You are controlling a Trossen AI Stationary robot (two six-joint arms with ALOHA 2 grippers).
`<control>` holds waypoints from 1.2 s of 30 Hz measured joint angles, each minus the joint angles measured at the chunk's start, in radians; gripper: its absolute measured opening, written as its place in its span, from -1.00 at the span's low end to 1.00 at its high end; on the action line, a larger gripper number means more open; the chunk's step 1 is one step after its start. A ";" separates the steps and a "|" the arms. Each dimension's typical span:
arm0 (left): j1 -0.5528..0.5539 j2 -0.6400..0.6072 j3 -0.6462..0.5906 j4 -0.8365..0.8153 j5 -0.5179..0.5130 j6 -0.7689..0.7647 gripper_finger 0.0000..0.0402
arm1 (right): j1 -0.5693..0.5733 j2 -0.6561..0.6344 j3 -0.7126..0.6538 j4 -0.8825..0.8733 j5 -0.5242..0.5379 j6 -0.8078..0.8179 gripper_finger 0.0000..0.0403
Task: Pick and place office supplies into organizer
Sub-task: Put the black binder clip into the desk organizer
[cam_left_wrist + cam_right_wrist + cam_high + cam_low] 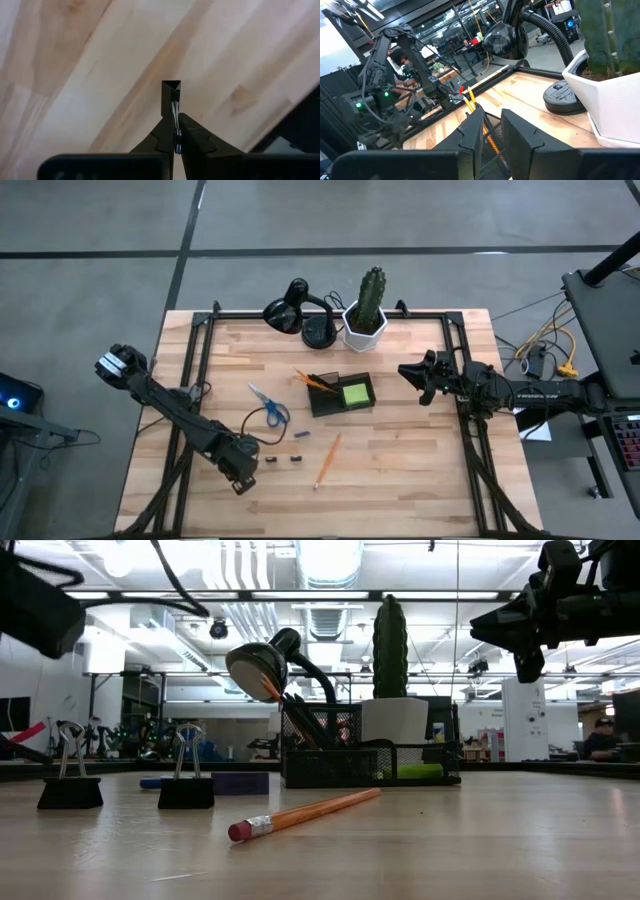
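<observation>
The left gripper (pixel 176 134) is clenched on a binder clip (pixel 171 95) just ahead of its fingertips; the right gripper's (pixel 412 372) state is unclear.

The organizer (pixel 330 408) is a black mesh tray just behind the worktop's middle. A lime-green sticky pad (pixel 355 393) lies flat in its right compartment. Orange pencils (pixel 314 380) lean out of its left compartment toward the back-left corner. Blue-handled scissors (pixel 270 409) lie flat left of the tray, blades toward the back-left corner. A loose pencil (pixel 305 813), orange with a pink eraser, lies between the tray and the front edge, eraser frontward. Left of it two black binder clips (pixel 186 790) stand upright, wire handles up, slightly apart. A third clip (pixel 171 94) hangs by its wire handles, pinched in my left claw (pixel 176 125) near the front-left corner.
</observation>
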 joint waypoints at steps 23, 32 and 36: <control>0.239 -0.248 0.008 0.263 -0.284 0.400 -1.00 | 0.000 0.000 0.000 0.001 0.000 0.004 -0.71; 0.412 -0.188 0.016 0.471 -0.255 0.603 -1.00 | 0.000 0.000 0.000 0.001 0.000 0.008 -0.71; 0.470 -0.141 0.035 0.548 -0.228 0.649 -1.00 | 0.000 0.000 0.000 0.001 0.001 0.008 -0.71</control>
